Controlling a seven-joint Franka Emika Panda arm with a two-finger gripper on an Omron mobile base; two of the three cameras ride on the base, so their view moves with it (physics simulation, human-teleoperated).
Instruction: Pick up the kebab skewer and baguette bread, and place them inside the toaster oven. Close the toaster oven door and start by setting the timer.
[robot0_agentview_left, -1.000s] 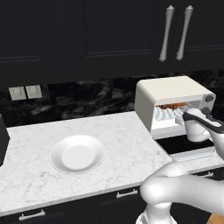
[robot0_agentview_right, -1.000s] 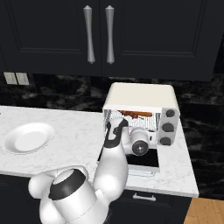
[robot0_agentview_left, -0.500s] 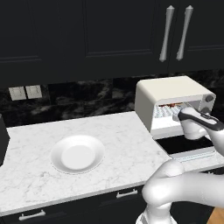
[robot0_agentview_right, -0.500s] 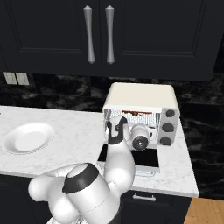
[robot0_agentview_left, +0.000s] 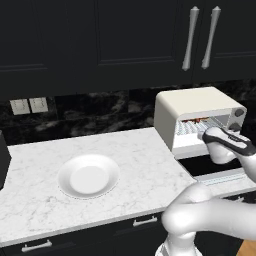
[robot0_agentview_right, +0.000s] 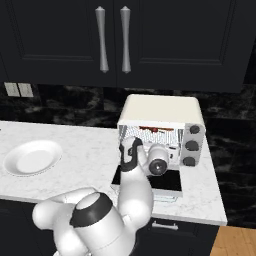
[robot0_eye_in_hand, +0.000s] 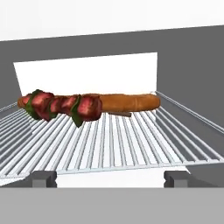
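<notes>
Since a second ago the arm has edged closer to the oven mouth. Red-and-brown chunked kebab skewer (robot0_eye_in_hand: 65, 106) and long orange-brown baguette bread (robot0_eye_in_hand: 127, 102) lie on the wire rack's far edge inside the boxy cream-white toaster oven (robot0_agentview_right: 162, 111). The gripper (robot0_eye_in_hand: 109, 178) stands wide, empty (loading looks done). Dark-glass toaster oven door (robot0_agentview_right: 165, 182) hangs open; closing and timer remain.

A white marble counter (robot0_agentview_left: 145, 155) carries a round white plate (robot0_agentview_left: 88, 176) at its left and the cream-white toaster oven (robot0_agentview_left: 197, 116) at its right, door (robot0_agentview_right: 150, 181) folded down; on the oven's wire rack (robot0_eye_in_hand: 113, 144) lie the baguette bread (robot0_eye_in_hand: 127, 102) and kebab skewer (robot0_eye_in_hand: 65, 106).
</notes>
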